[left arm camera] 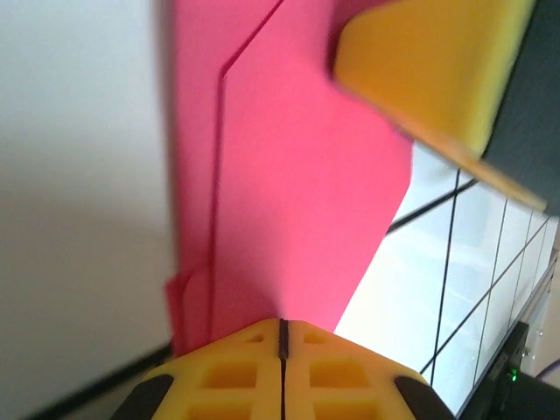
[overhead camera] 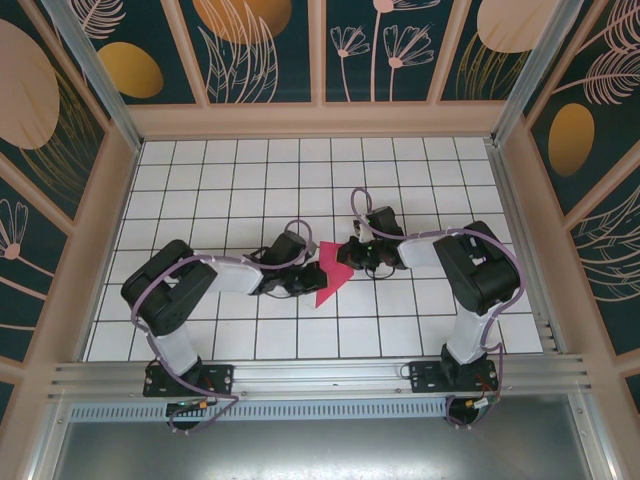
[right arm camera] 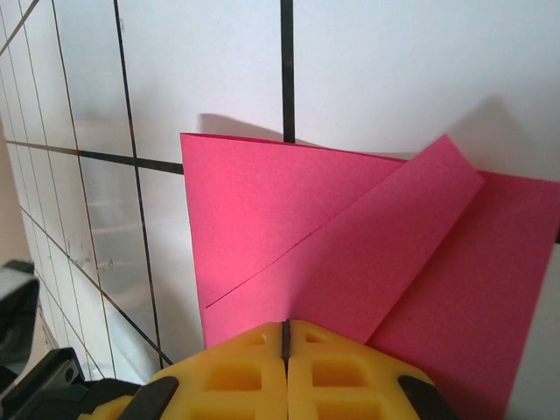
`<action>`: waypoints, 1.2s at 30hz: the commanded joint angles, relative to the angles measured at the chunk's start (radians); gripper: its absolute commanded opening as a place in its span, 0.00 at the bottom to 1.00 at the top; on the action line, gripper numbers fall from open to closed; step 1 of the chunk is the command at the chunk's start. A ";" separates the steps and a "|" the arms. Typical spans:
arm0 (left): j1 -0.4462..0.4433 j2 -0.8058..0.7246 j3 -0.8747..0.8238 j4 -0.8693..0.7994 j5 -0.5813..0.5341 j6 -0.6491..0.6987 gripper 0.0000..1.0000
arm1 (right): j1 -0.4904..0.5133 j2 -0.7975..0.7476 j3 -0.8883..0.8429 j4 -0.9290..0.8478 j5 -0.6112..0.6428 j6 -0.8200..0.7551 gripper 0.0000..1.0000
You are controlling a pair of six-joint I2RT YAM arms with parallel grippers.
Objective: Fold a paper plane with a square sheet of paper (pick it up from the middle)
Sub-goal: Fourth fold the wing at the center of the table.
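paper sheet (overhead camera: 330,280) magenta-pink. table (overhead camera: 250,180) white, black grid lines. left gripper (left arm camera: 282,326) and right gripper (right arm camera: 285,326) yellow-tipped. walls (overhead camera: 290,75) dark teal, gold blobs, pink leaf outlines.

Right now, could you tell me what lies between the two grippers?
The folded pink paper bridges left gripper and right gripper, both pressing on it; the top view shows it.

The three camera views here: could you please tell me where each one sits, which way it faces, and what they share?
Top external: above and behind the bases, looking down at the gridded table; both arms, left gripper, right gripper, partly folded pink paper.
Left wrist: on the left wrist, looking along its shut yellow fingers at the paper.
Right wrist: likewise, shut fingers, paper over the grid.
Shared: all show the paper; both grippers press on it.
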 commanded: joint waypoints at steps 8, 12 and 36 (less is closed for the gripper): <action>-0.038 -0.033 -0.090 -0.178 0.123 0.071 0.13 | 0.006 0.049 -0.024 -0.072 0.091 0.010 0.06; -0.045 -0.069 -0.109 -0.226 0.108 0.091 0.12 | 0.006 0.050 -0.023 -0.074 0.091 0.010 0.06; -0.040 -0.192 0.068 -0.295 -0.161 0.091 0.09 | 0.018 0.015 0.032 -0.102 0.074 0.001 0.07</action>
